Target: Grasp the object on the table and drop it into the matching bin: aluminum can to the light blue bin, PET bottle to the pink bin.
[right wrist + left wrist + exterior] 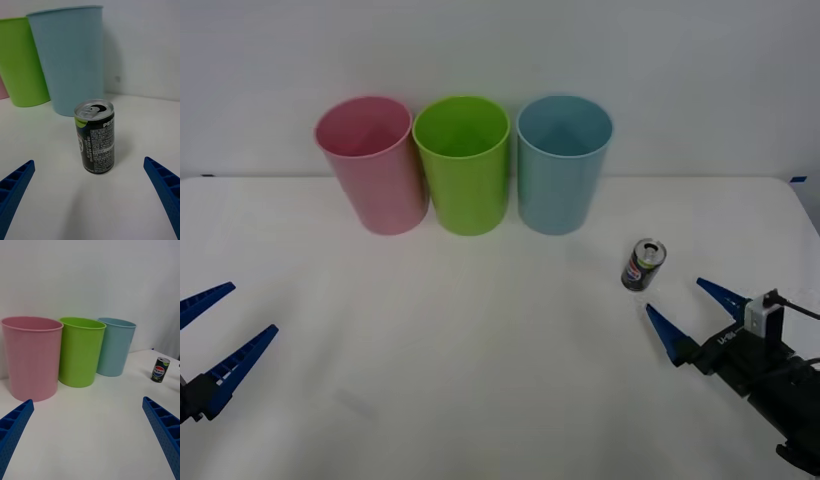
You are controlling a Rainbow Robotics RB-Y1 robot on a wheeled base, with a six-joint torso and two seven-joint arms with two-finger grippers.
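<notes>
Can (643,265) upright on the table (480,340), right of centre, near side of the blue bin (563,162) and a little to its right, well apart from it. Silver top and pull tab up, label legible in the right wrist view.

Right gripper (685,310) low over the table, just near and right of the can, fingers spread wide, holding nothing. Can centred between the two fingers, farther off, not yet between them, nothing touching. Left gripper (215,330) parked at the near left, also wide open and empty, facing the bins.

Step in hand, by judgement: final approach before the grasp. Nothing of the task done yet.

Likely troubles from here:
- Tipping. Small, light, tall for its base; a fingertip (17,183) meeting the side before closing could knock it over and send it rolling toward the right edge.
- Pushing rather than gripping. Closing too early, with the tips only at the near wall, could squirt it away toward the bins.
- Uneven closing. One finger arriving first could slide or spin it on the smooth top.
- Slipping in the lift. Smooth round metal against ribbed plastic; too high or too light a hold risks a drop.
- Wrong bin. Green bin (463,160) right beside the blue one; a short carry could land there or strike a rim.
</notes>
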